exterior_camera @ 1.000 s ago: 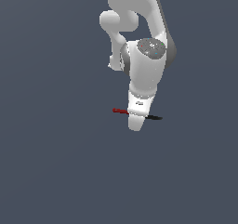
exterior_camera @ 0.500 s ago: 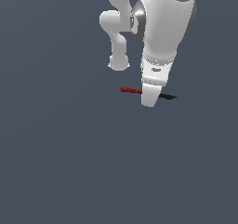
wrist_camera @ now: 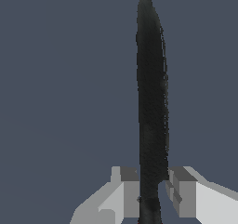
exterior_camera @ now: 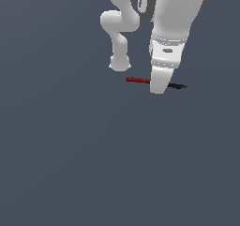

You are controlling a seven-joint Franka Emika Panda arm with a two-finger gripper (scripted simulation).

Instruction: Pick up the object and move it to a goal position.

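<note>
Plain grey-blue floor | white gripper [exterior_camera: 158, 90] clamps thin red-and-black rod [wrist_camera: 151, 102] | rod now higher than before, lifted | carry to goal remains

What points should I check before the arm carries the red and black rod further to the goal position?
1. Rod sits between the fingers: ok, the wrist view shows one finger on each side.
2. Gripper shut on the rod: ok, both pads touch it.
3. Grip near the rod's middle: ok, in the exterior view the red half and the black half stick out on opposite sides.
4. Rod roughly level: ok.
5. Rod lifted off the floor: cannot tell.
6. Goal position visible: not ok, no marker shows in either view.
</note>
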